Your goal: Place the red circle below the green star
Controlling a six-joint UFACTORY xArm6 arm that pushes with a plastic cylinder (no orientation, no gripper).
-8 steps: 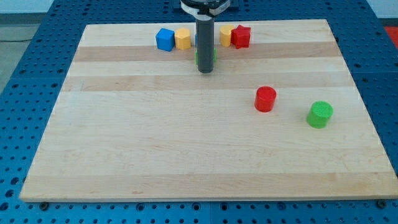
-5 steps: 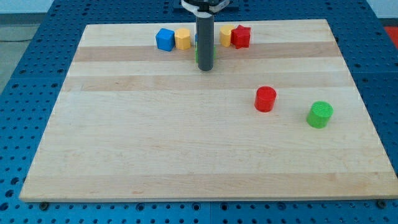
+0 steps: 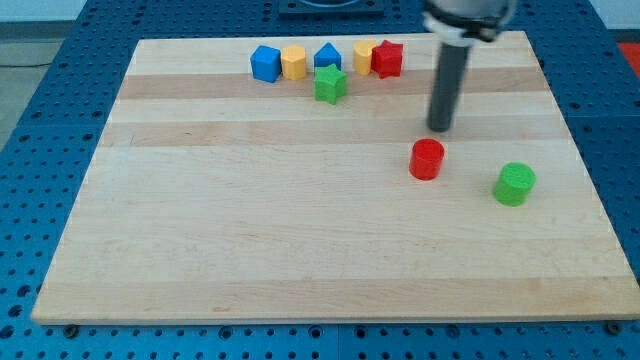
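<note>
The red circle (image 3: 427, 159) lies right of the board's middle. The green star (image 3: 329, 84) sits near the view's top, just below a row of blocks. My tip (image 3: 440, 128) is a dark rod end standing just above and slightly right of the red circle, apart from it, and far right of the green star.
Along the top edge stand a blue block (image 3: 265, 63), a yellow block (image 3: 294, 62), a blue block (image 3: 327, 56), a yellow block (image 3: 363, 55) and a red star-like block (image 3: 387, 59). A green circle (image 3: 515, 184) lies right of the red circle. The wooden board (image 3: 200, 220) rests on a blue perforated table.
My tip has moved from in front of the green star to the right, ending just above the red circle. The green star and blue block behind it now show. No block has moved.
</note>
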